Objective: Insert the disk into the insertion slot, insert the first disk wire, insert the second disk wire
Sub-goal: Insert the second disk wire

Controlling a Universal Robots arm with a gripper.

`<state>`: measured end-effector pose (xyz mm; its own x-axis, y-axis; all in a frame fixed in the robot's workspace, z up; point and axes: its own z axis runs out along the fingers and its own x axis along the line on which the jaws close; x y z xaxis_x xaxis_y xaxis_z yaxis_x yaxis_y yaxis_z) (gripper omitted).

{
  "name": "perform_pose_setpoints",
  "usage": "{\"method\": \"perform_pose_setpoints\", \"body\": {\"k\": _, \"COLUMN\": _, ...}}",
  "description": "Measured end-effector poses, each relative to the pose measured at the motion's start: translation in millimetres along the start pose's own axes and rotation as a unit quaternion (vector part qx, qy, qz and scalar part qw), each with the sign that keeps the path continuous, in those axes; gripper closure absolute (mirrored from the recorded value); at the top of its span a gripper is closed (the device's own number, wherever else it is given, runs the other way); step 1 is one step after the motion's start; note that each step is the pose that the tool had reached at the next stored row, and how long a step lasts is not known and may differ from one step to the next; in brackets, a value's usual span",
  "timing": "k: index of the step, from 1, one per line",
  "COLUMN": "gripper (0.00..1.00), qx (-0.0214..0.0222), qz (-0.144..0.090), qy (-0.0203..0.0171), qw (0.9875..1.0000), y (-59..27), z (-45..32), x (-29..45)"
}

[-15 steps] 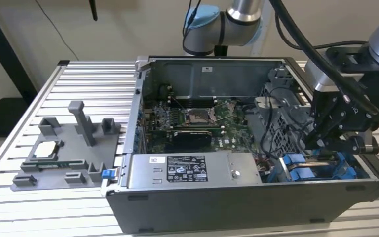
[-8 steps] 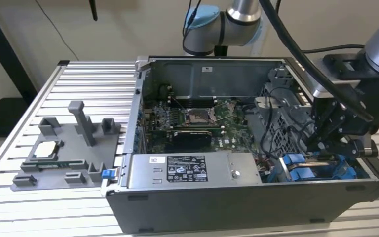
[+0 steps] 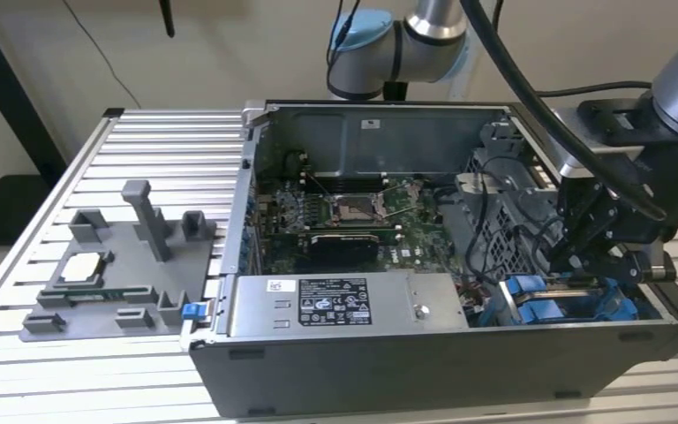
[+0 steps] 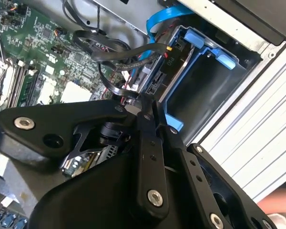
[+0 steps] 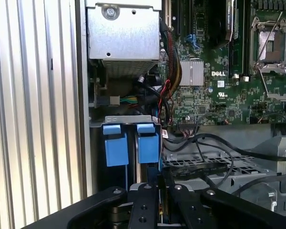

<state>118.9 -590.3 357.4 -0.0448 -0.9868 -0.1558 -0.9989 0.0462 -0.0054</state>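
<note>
My gripper [image 3: 577, 265] reaches down into the open computer case at the exterior view's right, over the insertion slot [image 3: 551, 305] with its blue rails. In the second wrist view the black fingers [image 4: 145, 143] lie close together, and the gripper [image 4: 144, 101] pinches the end of a black disk wire [image 4: 115, 86] with red strands. Just past the tips is the connector end of the disk [image 4: 150, 81] in its blue carrier. Another black connector [image 4: 172, 53] with red and yellow strands sits at that same end. The first wrist view has the gripper [image 5: 159, 187] below two blue tabs [image 5: 148, 143].
A grey box with a white sticker [image 3: 339, 305] fills the case front. The green motherboard [image 3: 339, 212] lies behind it and a perforated cage [image 3: 493, 225] stands beside the arm. An empty blue-framed bay [image 4: 200, 88] adjoins the disk. A grey fixture [image 3: 116, 265] is on the slatted table.
</note>
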Motion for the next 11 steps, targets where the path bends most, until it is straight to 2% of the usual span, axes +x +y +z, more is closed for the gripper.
{"method": "perform_pose_setpoints", "body": {"k": 6, "gripper": 1.0, "qx": 0.0006, "qz": 0.0, "qy": -0.0002, "qw": 1.0, "y": -0.1, "z": 0.8, "x": 0.1}}
{"method": "perform_pose_setpoints", "body": {"k": 8, "gripper": 1.0, "qx": 0.0029, "qz": 0.0, "qy": -0.0001, "qw": 1.0, "y": -0.1, "z": 1.6, "x": 0.3}}
{"method": "perform_pose_setpoints", "body": {"k": 11, "gripper": 1.0, "qx": 0.0091, "qz": -0.001, "qy": -0.0004, "qw": 1.0, "y": -0.1, "z": 4.1, "x": 0.6}}
